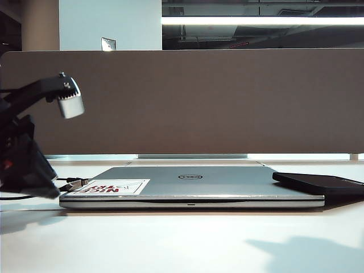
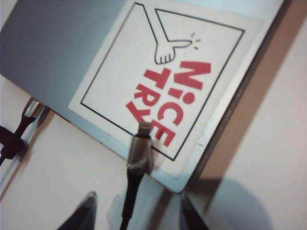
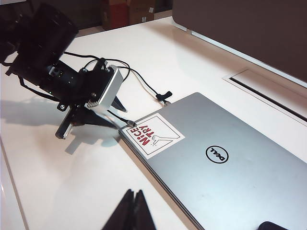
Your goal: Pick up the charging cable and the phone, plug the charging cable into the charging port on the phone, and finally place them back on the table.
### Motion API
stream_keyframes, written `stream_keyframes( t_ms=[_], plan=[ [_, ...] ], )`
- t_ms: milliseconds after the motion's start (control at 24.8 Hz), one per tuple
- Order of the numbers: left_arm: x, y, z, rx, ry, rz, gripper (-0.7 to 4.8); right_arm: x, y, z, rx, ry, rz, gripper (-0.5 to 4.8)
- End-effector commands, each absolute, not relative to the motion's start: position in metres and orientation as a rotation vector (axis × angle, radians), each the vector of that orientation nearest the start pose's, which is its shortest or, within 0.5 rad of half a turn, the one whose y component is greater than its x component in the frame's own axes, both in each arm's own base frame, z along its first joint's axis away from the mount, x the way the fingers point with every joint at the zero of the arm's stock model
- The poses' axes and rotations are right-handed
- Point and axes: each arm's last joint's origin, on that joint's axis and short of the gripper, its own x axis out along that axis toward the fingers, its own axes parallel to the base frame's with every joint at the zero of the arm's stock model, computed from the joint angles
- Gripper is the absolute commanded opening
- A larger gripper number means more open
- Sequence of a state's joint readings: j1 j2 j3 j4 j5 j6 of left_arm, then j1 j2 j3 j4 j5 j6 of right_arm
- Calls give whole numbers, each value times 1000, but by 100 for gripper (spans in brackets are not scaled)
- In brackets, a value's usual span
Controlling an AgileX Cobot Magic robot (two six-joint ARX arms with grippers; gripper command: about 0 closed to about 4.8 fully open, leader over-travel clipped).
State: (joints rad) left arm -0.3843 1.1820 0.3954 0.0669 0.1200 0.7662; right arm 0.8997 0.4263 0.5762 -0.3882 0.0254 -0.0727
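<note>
The charging cable's silvery plug (image 2: 142,142) rests on the stickered corner of the laptop, its black cord (image 2: 128,201) running back between the fingers of my left gripper (image 2: 136,218). That gripper is open, with one dark finger on either side of the cord and neither touching it. In the exterior view the plug (image 1: 74,183) lies by the laptop's left end. The phone (image 1: 319,183), a flat black slab, lies at the laptop's right end. My right gripper (image 3: 135,192) is shut and empty above the white table (image 3: 72,182), in front of the laptop. The charging port does not show.
A closed silver Dell laptop (image 1: 216,185) with a red-lettered sticker (image 3: 152,135) takes up the table's middle. A second connector (image 2: 31,110) with a black cord sits at the laptop's side edge. A tall grey-brown divider panel (image 1: 199,102) stands behind. The left arm's camera housing (image 1: 70,104) hangs above the left end.
</note>
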Motion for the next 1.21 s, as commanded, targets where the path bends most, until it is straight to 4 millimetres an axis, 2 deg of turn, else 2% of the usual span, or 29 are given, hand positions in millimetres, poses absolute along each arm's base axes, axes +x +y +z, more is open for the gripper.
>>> stream_keyframes(
  t_ms=[40,242,805,1208],
  plan=[
    [195,-78,153,830,482,-715,206,67,83,289,-171,167,881,-4],
    [203,-65,155,820,471,-644,206,67,83,289,-170,165,882,-4],
    [206,-68,150,824,475,-652,214,67,83,289,-169,164,880,-4],
    [215,-70,165,823,403,-625,214,67,83,289,-169,164,880,-4]
  ],
)
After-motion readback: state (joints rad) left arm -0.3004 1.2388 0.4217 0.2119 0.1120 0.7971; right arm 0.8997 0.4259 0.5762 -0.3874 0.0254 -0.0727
